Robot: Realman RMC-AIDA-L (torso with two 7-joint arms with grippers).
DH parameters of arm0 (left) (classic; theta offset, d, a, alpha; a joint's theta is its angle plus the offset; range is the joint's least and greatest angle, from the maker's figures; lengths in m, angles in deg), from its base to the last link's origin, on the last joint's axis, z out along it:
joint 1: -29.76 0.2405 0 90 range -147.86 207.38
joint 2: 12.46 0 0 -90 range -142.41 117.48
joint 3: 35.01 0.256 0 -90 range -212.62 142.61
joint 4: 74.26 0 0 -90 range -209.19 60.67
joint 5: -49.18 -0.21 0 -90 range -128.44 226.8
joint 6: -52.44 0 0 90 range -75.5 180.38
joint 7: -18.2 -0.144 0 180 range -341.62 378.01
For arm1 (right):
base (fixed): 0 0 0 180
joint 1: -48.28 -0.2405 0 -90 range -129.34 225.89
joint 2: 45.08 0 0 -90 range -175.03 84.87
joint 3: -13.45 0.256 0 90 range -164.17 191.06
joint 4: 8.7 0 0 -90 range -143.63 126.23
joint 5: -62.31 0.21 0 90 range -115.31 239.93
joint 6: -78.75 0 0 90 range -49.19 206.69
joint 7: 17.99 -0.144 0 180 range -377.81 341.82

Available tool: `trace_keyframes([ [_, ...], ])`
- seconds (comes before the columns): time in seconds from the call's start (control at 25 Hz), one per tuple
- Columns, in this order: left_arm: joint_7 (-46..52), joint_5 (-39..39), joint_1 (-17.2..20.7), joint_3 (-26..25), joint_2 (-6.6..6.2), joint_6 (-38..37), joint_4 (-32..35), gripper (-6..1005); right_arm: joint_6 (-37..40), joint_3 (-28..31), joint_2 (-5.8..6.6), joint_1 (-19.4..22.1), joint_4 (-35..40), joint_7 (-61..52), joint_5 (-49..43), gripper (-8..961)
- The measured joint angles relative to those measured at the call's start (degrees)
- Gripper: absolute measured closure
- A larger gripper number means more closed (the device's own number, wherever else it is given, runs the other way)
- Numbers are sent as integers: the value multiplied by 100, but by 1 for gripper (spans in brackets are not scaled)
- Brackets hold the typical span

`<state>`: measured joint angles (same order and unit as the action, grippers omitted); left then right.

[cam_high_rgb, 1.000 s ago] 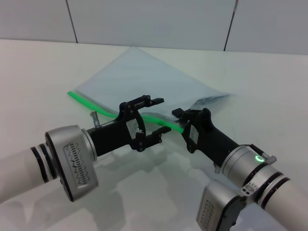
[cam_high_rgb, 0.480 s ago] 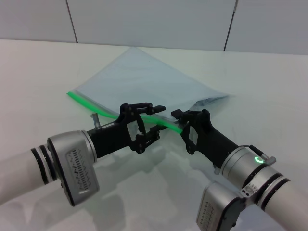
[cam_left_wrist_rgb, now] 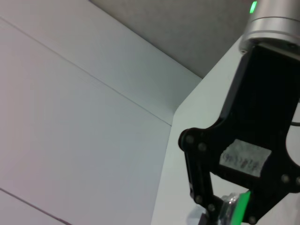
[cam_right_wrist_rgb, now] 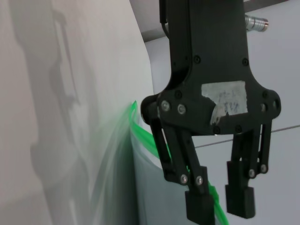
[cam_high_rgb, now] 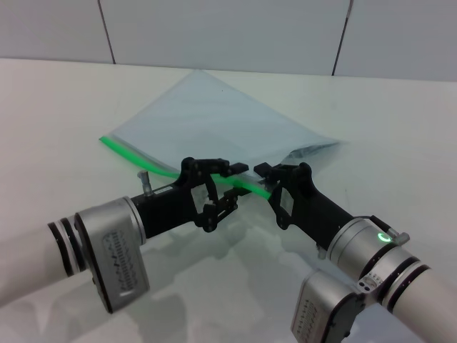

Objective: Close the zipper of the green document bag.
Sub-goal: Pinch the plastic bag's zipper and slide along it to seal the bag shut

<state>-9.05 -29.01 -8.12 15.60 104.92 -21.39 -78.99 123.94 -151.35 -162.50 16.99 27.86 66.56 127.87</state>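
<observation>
The green document bag (cam_high_rgb: pixel 214 121) lies on the white table with its near edge held up, a pale blue-grey pouch. Its bright green zipper (cam_high_rgb: pixel 143 157) runs along the near long edge. My right gripper (cam_high_rgb: pixel 264 179) is shut on the right end of that strip. In the left wrist view the green strip (cam_left_wrist_rgb: pixel 243 206) shows pinched between the right gripper's (cam_left_wrist_rgb: pixel 234 216) fingertips. My left gripper (cam_high_rgb: pixel 234 184) straddles the zipper just left of the right one, one finger above and one below the strip. In the right wrist view the left gripper (cam_right_wrist_rgb: pixel 218 206) is open, with the zipper (cam_right_wrist_rgb: pixel 140 133) passing through the gap. The slider tab is hidden.
The white table (cam_high_rgb: pixel 64 107) extends on all sides of the bag. A light panelled wall (cam_high_rgb: pixel 214 28) stands behind the table's far edge. The two arms lie close together near the front, fingertips almost touching.
My left gripper's fingers have drawn closer together around the zip strip, and the gripper has stayed at about the same height. The right gripper and the bag have stayed put.
</observation>
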Motion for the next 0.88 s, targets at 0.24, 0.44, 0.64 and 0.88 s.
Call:
trace_keyframes([
  [0.24, -134, -2, 0, -8, 4, 0, -62, 726, -2, 0, 0, 0, 0, 0, 0, 928],
  [0.44, -169, -4, 0, -4, 4, 0, -67, 791, -4, 0, 0, 0, 0, 0, 0, 929],
  [0.64, -171, -4, 0, 1, 4, 0, -67, 851, -10, 0, 0, 0, 0, 0, 0, 930],
  [0.88, -174, -4, 0, 5, 4, 0, -64, 883, -18, -7, 0, 0, 0, 0, -8, 931],
])
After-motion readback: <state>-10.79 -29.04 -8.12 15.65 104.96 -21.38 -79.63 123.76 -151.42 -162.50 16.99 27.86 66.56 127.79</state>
